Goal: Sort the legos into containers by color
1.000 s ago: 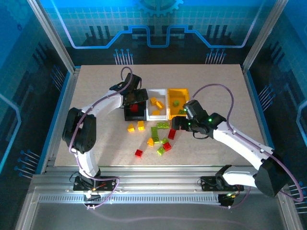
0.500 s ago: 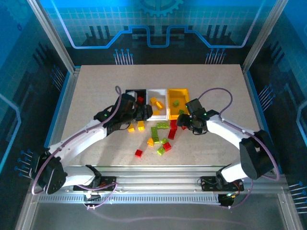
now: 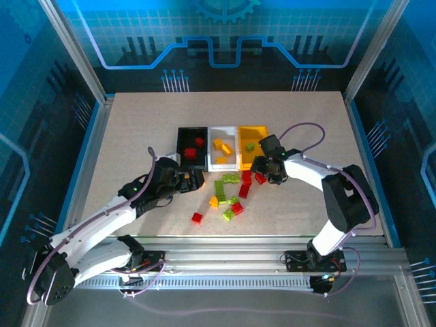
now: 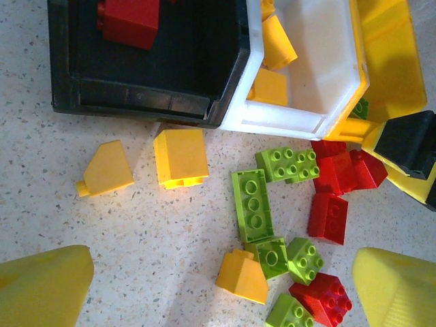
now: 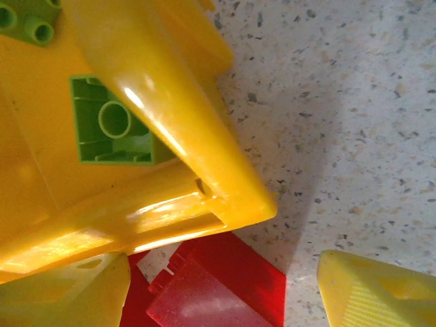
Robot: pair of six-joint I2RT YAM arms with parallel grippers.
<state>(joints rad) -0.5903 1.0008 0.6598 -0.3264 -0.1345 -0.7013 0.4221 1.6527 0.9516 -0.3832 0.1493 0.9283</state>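
The black bin (image 3: 192, 146), white bin (image 3: 223, 147) and yellow bin (image 3: 253, 142) stand side by side at mid-table. Red bricks (image 4: 129, 17) lie in the black one, yellow-orange bricks (image 4: 276, 48) in the white one, and a green brick (image 5: 112, 122) in the yellow one. Loose legos (image 3: 228, 194) in all three colours lie in front of the bins. My left gripper (image 4: 218, 293) hovers open over them, above a yellow-orange brick (image 4: 242, 274). My right gripper (image 5: 218, 293) is open astride a red brick (image 5: 218, 286) at the yellow bin's front corner (image 5: 238, 197).
Two yellow-orange bricks (image 4: 180, 157) lie just in front of the black bin. A lone red brick (image 3: 197, 218) lies nearer the front edge. Bare tabletop (image 3: 136, 122) spreads to the left, right and behind the bins. Metal frame posts (image 3: 75, 54) rise round the table.
My left arm has pulled back from the black bin to over the loose bricks, jaws wider. My right gripper has swung toward the yellow bin's corner and narrowed round the red brick.
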